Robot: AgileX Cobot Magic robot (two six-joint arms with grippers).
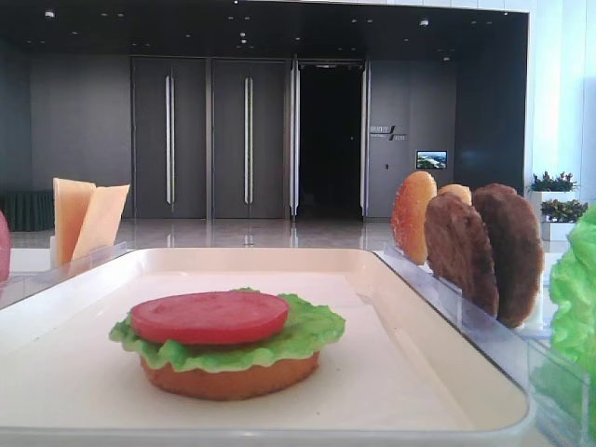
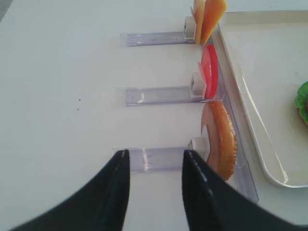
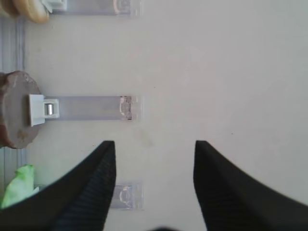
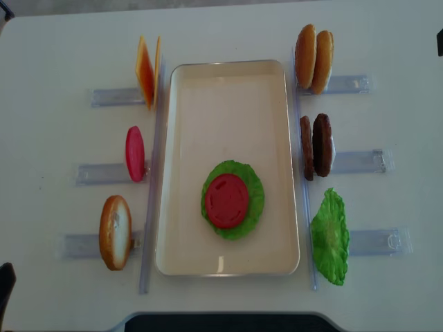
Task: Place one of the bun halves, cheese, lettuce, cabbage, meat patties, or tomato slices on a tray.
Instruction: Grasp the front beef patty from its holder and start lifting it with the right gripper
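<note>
Both our grippers hang released over the table, grasping nothing. The left gripper (image 2: 154, 159) has a bun half (image 2: 220, 139) just ahead-right; the right gripper (image 3: 154, 149) has the patties (image 3: 17, 109) ahead-left. The tray (image 4: 187, 138) holds bun, lettuce, tomato. Next, probably a patty.

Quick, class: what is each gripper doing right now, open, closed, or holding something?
Left gripper: open, holding nothing.
Right gripper: open, holding nothing.

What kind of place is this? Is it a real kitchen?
Probably not a kitchen. It looks like a test table set up in a big lobby: tall dark doors stand behind, and toy-like burger parts, such as meat patties, stand in clear racks beside a cream tray.
</note>
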